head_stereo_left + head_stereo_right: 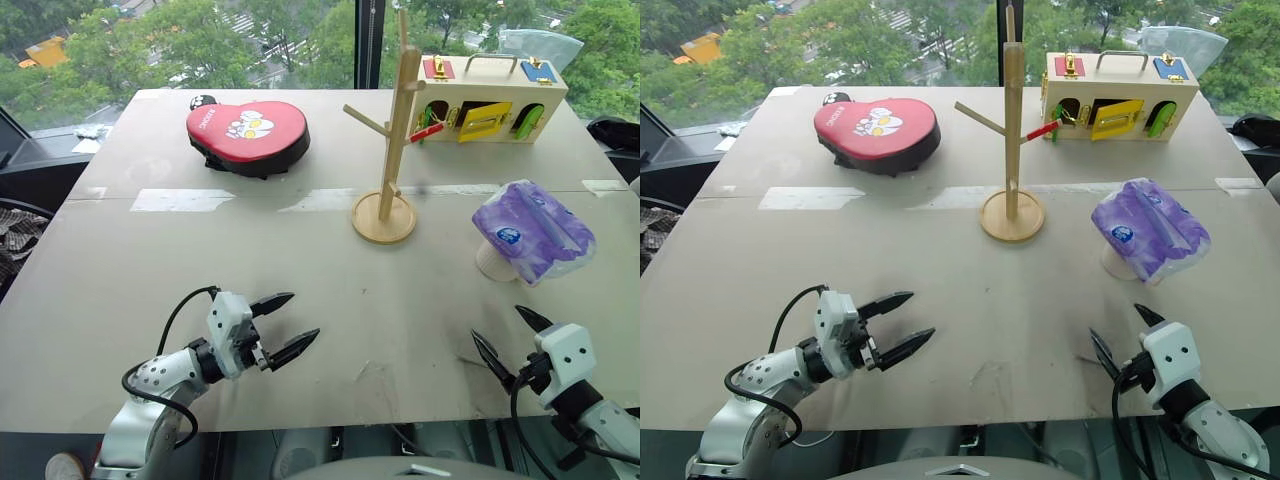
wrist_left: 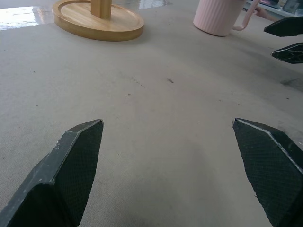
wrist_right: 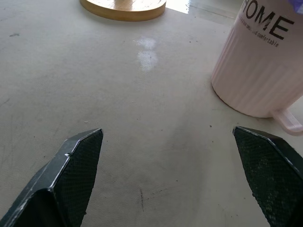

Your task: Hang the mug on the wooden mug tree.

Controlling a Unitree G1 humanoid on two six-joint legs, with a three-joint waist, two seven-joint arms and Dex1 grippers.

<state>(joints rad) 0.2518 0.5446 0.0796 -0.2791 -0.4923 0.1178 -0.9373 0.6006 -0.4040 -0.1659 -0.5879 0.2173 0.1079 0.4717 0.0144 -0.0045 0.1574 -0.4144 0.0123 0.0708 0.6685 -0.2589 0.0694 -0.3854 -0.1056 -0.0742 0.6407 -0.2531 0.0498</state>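
Mug [image 1: 490,262] mostly hidden under purple tissue pack [image 1: 532,230]; mug tree [image 1: 397,130] top cut off.

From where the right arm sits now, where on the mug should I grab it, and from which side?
Grip the mug across its ribbed body, coming in level with the right gripper, which is open just short of it. The purple tissue pack lies on top, ruling out a top-down rim grasp. The handle sticks out at the near right; leaving it free probably suits the pegs of the wooden mug tree.

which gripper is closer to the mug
The right gripper: the mug, under the purple tissue pack, stands just ahead of it. The left gripper is across the table.
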